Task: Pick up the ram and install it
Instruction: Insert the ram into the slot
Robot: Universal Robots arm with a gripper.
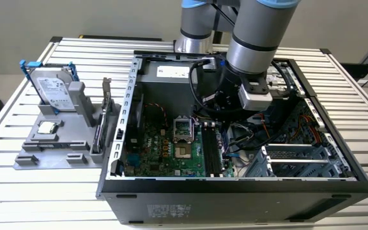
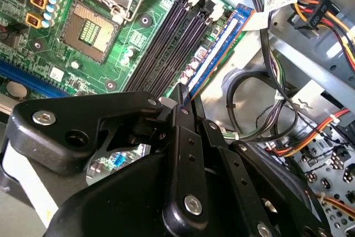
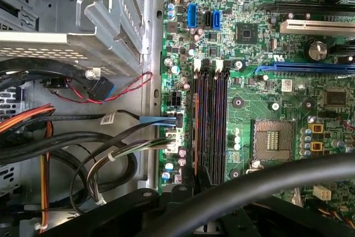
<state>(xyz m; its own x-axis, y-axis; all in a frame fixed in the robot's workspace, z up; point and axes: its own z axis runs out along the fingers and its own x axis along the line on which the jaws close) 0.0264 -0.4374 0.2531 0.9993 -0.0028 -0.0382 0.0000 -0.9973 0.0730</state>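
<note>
The ram (image 2: 219,45) is a long blue stick standing on edge along the outermost of the black memory slots (image 2: 166,48) on the green motherboard (image 2: 33,48). In the first wrist view the ram (image 3: 195,131) shows edge-on as a thin dark line over the slot nearest the cables. My gripper (image 2: 182,101) reaches down inside the open computer case (image 1: 126,115), and its black fingers (image 2: 186,137) are shut on the near end of the ram. In the exterior view the gripper (image 1: 214,120) hangs just above the slots (image 1: 211,148), beside the processor socket (image 1: 181,128).
Bundles of black, orange and yellow cables (image 3: 66,137) lie close beside the slots. A metal drive cage (image 1: 299,158) fills the case's side on the exterior view's right. On the exterior view's left, a grey holder (image 1: 50,153) carries a hard drive (image 1: 51,88) and an upright card (image 1: 105,110).
</note>
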